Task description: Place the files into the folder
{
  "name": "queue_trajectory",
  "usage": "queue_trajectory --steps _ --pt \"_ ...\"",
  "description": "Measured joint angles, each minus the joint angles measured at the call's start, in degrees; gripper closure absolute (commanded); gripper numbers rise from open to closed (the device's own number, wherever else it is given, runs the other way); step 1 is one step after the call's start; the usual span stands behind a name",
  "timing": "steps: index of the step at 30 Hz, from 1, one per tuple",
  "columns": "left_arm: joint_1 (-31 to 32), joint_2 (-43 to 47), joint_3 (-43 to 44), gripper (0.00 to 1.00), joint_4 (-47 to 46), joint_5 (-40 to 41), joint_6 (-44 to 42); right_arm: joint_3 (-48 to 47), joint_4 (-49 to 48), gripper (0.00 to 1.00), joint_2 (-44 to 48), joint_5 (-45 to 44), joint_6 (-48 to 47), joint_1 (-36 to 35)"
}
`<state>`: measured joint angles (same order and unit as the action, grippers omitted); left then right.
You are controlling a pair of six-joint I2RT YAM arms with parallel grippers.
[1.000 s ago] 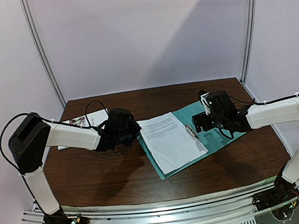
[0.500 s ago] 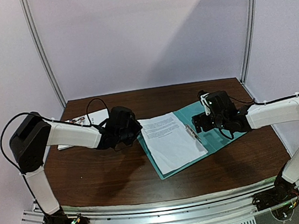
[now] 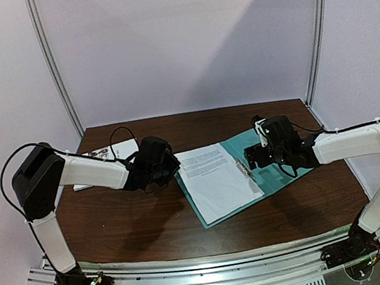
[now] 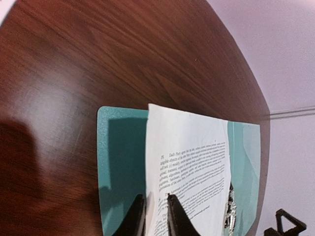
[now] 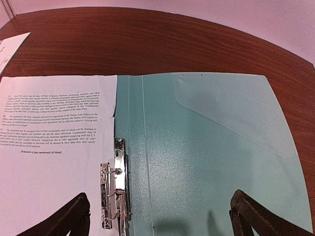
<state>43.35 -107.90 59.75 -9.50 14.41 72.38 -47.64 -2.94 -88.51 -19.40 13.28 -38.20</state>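
Two sheets, one folder.

Top view: text sheet (image 3: 216, 178) lies on the left half of the open folder (image 3: 283, 172). Picture sheet (image 3: 103, 155) lies on the table, well apart, behind the left arm.

Left wrist: left gripper (image 4: 155, 206), narrow gap, straddles the text sheet's edge with no sure hold.

Right wrist: right gripper (image 5: 160, 206) is spread wide and empty, above the clip (image 5: 114, 196).

Risk: a sideways drag by the left fingers could skew the text sheet off the folder.
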Motion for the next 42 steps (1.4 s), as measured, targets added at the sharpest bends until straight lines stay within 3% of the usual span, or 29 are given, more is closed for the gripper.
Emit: queue_trajectory --steps 3,12,14,19,23,30,35,37,38,39,42 --pt "0.0 0.2 -0.7 0.65 0.0 0.2 0.6 0.0 0.0 0.01 0.0 0.0 0.0 0.0" --pt "0.0 1.6 -2.3 0.18 0.6 1.7 1.5 0.0 0.1 0.01 0.0 0.0 0.0 0.0" --pt "0.0 2.2 -2.4 0.13 0.9 2.4 0.4 -0.2 0.5 0.01 0.0 0.0 -0.1 0.0" --pt "0.0 5.8 -3.0 0.23 0.1 4.0 -4.3 -1.4 2.6 0.01 0.4 0.7 -0.6 0.1" --pt "0.0 8.4 -3.7 0.32 -4.8 2.7 -13.4 -2.6 5.7 0.01 0.8 5.8 -0.9 2.2" --pt "0.1 3.5 5.8 0.56 -7.4 -11.1 -30.0 -2.7 12.0 0.01 1.1 29.9 4.2 13.8" --pt "0.8 -3.2 13.6 0.73 -6.0 -19.8 -36.1 -2.6 15.8 0.03 1.1 41.5 4.9 15.0" --pt "1.4 -5.3 15.6 0.83 -5.0 -22.5 -38.1 -2.1 15.8 0.04 1.1 45.0 5.4 15.3" --pt "1.7 -6.4 16.6 0.95 -4.4 -23.6 -38.9 -1.8 15.7 0.04 1.1 46.7 5.8 15.6" --pt "2.0 -7.4 17.6 1.0 -3.7 -24.6 -39.6 -1.5 15.6 0.05 1.0 48.3 6.2 15.8" --pt "3.1 -10.2 20.4 1.0 -1.5 -26.5 -40.9 -0.8 14.8 0.05 0.4 51.9 7.5 16.2"
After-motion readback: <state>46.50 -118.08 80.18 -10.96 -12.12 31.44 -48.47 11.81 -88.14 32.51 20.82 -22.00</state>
